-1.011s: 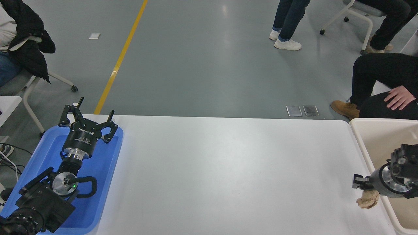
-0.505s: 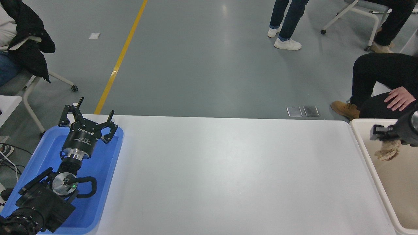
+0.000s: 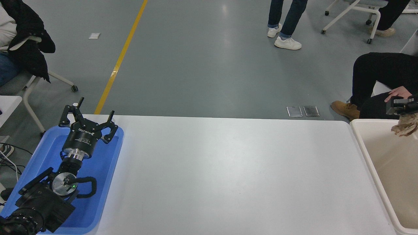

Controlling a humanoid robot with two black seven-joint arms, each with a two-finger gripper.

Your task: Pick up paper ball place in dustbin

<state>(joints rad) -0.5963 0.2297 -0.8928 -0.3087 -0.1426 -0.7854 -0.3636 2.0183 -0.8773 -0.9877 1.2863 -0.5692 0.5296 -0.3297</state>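
The tan paper ball (image 3: 405, 126) hangs at the right edge of the head view, above the far end of the beige dustbin (image 3: 365, 153). My right gripper (image 3: 404, 112) is shut on the paper ball; only its black fingertips show at the frame edge. The rest of the right arm is out of view. My left gripper (image 3: 87, 115) stands open over the blue tray at the lower left, holding nothing.
A blue tray (image 3: 107, 182) lies on the table's left end under the left arm. A seated person's hand (image 3: 396, 94) and knee are just beyond the dustbin's far rim. Other people and chairs are on the floor past the table.
My right gripper has carried the paper ball from the table's right front edge up and away, over the dustbin rim toward the bin's far end. The left arm has not moved.
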